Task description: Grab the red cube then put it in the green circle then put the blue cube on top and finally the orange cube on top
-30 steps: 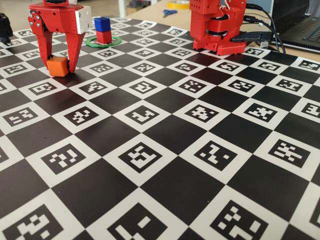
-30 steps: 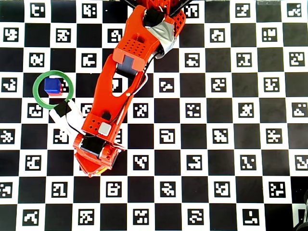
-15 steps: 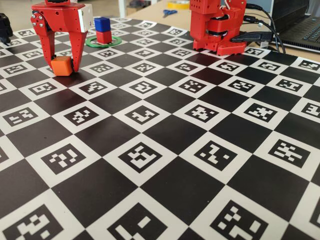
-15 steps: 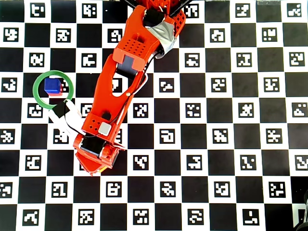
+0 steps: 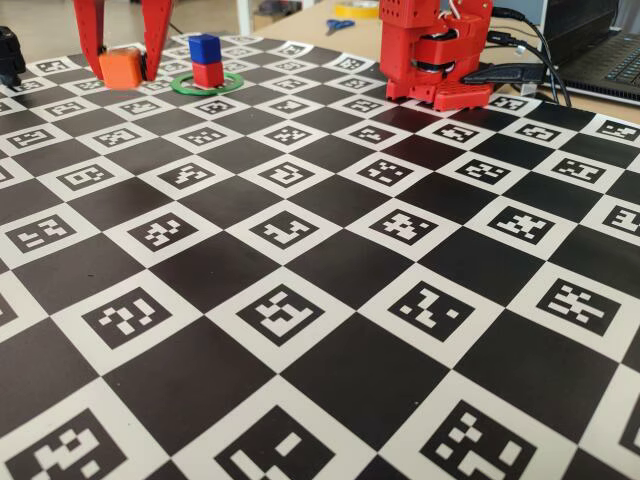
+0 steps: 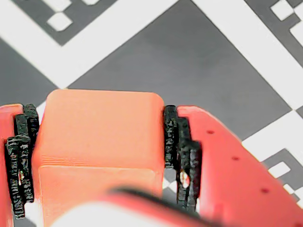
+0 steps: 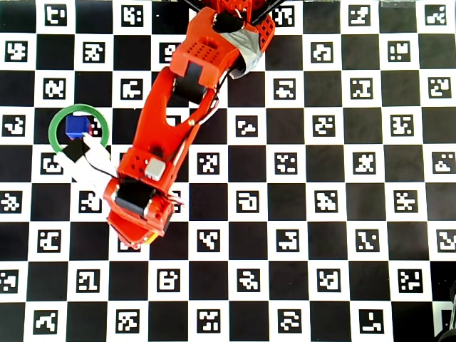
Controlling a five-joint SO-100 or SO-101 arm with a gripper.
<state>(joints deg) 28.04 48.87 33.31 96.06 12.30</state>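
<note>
In the fixed view the orange cube (image 5: 120, 67) hangs above the board at the far left, with my gripper (image 5: 122, 72) shut on it. The wrist view shows that orange cube (image 6: 102, 132) pressed between the black pads of my gripper (image 6: 97, 113). Just right of it, the blue cube (image 5: 204, 48) sits on the red cube (image 5: 208, 73) inside the green circle (image 5: 180, 86). From overhead the blue cube (image 7: 75, 126) lies within the green circle (image 7: 56, 135). The red cube is hidden under it there, and the arm covers the gripper's jaws.
The red arm base (image 5: 435, 50) stands at the back of the chequered marker board (image 5: 330, 300). A laptop (image 5: 600, 55) and cables lie at the back right, scissors (image 5: 338, 25) behind the board, and a black object (image 5: 8, 55) at the far left edge.
The jaws closed on the orange cube, then lifted it off the board. The arm has drawn slightly toward the green circle. The blue and red stack has not moved.
</note>
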